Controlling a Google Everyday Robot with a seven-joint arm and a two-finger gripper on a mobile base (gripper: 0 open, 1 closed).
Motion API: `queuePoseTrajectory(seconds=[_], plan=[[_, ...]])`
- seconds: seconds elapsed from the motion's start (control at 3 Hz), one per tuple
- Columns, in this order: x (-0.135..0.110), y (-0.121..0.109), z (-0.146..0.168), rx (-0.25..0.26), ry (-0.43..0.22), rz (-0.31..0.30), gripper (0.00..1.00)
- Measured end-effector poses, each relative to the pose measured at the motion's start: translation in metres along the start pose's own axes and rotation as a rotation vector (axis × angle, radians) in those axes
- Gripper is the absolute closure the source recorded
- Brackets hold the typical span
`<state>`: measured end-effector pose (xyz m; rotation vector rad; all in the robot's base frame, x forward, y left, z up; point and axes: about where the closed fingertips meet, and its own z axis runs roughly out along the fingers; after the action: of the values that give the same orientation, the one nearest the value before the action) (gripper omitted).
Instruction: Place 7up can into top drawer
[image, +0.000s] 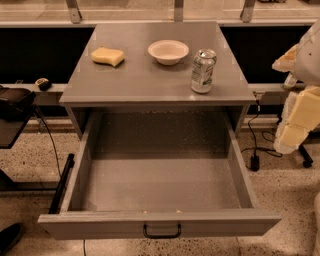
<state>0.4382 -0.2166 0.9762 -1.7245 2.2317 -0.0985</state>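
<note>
The 7up can (203, 71) stands upright on the top of the grey cabinet (140, 82), at the right side of this top and close to its front edge. Its shiny lid looks up and the greenish print is on its side. On the same top, behind the can and more to the centre of the cabinet, there is a white bowl (168, 51). A yellow sponge (107, 56) lies at the left rear part of the top. None of these three things touch each other.

The top drawer (100, 225) is pulled far out from the front of the cabinet. Its inside is grey and nothing lies in it. A small black handle (161, 231) is in the middle of its front panel.

The gripper (292, 131) is at the right of the cabinet, outside its edge, at the end of the pale arm (306, 50). It is higher than the cabinet top and well apart from the can, which is to its left and a little lower. The gripper does not hold the can. It is open, though it appears only as pale blurred shapes.
</note>
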Motion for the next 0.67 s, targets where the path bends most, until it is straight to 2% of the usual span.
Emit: queuePoseTrajectory(seconds=[0.33,0.67], plan=[[-0.001,-0.001,-0.001,0.006,-0.004,0.001,0.0],[-0.03,-0.065,0.024,0.066,-0.141,0.041,0.0]])
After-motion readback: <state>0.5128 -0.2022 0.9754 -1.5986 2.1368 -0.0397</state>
